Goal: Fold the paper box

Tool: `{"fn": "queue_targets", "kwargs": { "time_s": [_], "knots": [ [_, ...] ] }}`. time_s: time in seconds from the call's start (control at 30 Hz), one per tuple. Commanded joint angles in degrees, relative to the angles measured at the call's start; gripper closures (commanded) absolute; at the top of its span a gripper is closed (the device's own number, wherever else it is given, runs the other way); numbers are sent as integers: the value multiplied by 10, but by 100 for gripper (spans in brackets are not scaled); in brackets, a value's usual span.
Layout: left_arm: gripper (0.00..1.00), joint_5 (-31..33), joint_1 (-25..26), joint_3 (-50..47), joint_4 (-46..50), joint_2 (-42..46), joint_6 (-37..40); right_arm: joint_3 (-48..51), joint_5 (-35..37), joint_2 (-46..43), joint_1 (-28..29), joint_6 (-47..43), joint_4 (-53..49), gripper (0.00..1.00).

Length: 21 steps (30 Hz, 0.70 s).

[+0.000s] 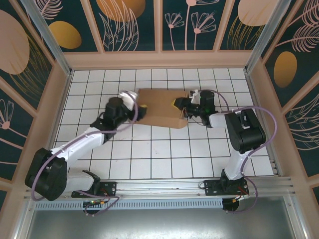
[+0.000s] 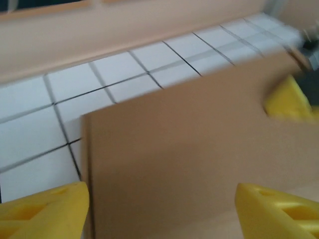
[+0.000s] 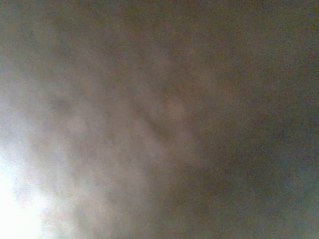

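Brown paper box (image 1: 159, 107) on tiled table (image 1: 149, 149); left tool (image 2: 162, 199) open; right tool (image 1: 180, 107) state unclear.

Robotics lab test cell seen from above: a white work surface (image 1: 149, 159) ruled into squares by black lines, boxed in by pale wooden walls (image 1: 159, 59) set with dark teal panels (image 1: 134, 25) printed with leaves and flowers. A white-and-black left arm (image 1: 92, 135) and right arm (image 1: 244, 132) are bolted to an aluminium rail (image 1: 164, 186) along the near edge.
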<state>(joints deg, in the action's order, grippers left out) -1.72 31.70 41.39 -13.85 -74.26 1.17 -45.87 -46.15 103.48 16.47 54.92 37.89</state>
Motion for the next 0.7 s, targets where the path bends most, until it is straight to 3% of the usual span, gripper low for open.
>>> {"fn": "queue_targets", "kwargs": {
  "time_s": [0.0, 0.2, 0.67],
  "knots": [
    [21, 78, 53, -12, 14, -17, 203, 10, -14, -32, -3, 33, 19, 58],
    [22, 144, 101, 0, 10, -70, 285, 17, -25, -48, -3, 59, 37, 58],
    [22, 245, 114, -7, -129, -157, 369, 30, -45, -64, 19, 117, 94, 58]
  ]
}}
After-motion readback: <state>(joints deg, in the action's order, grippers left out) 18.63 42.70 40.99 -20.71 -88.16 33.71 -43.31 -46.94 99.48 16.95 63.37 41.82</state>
